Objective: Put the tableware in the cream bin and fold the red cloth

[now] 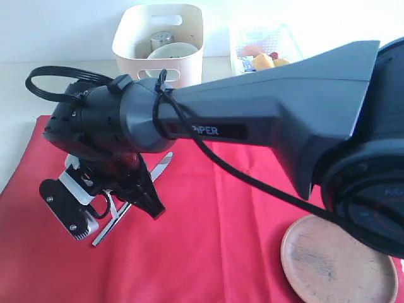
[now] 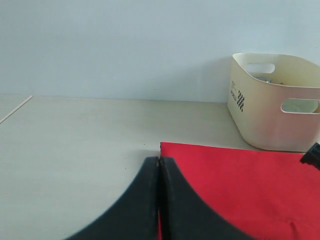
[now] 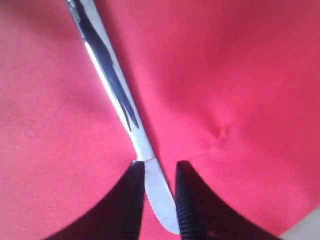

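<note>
Well, silver knife (image 3: 117,100) lies below right claw (image 3: 159,166) (agape).

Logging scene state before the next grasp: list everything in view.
cream bin: 1, cream, beyond the cloth
steel cup: 1, silver, in bin
bowl: 1, pale, in bin
lattice basket: 1, white, right of bin
food: several, yellow and orange, in basket
red cloth: 1, red, spread on table
silver knife: 1, on cloth
wooden plate: 1, brown, on cloth
table: 1, pale
right gripper: open, above knife
left gripper: shut, empty
</note>
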`<act>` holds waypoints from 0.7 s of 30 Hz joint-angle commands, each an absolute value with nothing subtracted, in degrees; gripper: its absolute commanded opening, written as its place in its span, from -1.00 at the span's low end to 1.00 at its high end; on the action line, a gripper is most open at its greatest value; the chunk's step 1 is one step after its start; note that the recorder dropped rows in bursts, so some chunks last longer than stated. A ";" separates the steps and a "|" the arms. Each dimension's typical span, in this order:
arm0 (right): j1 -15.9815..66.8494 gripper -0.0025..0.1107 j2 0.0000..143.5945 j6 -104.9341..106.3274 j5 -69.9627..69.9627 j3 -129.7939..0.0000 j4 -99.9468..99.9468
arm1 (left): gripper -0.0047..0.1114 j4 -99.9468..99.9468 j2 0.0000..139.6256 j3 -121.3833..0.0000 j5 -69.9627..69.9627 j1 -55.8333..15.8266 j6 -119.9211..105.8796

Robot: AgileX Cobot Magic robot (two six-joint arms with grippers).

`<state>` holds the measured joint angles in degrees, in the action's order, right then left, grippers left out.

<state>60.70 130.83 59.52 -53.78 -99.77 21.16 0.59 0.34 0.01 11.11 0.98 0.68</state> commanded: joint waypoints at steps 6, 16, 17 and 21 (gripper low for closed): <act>60.57 -0.21 130.92 65.76 -57.81 -99.75 14.70 | -0.88 0.58 0.00 0.00 11.26 0.65 0.67; 60.57 -0.30 133.49 66.56 -51.57 -99.75 15.87 | -0.88 0.58 0.00 0.00 11.26 0.65 0.67; 60.57 -0.30 133.63 66.56 -52.09 -99.75 15.98 | -0.88 0.58 0.00 0.00 11.26 0.65 0.67; 60.57 -0.31 134.06 66.45 -52.98 -99.75 16.66 | -0.88 0.58 0.00 0.00 11.26 0.65 0.67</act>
<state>60.70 133.38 66.15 -52.23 -99.77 16.04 0.59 0.34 0.01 11.11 0.98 0.68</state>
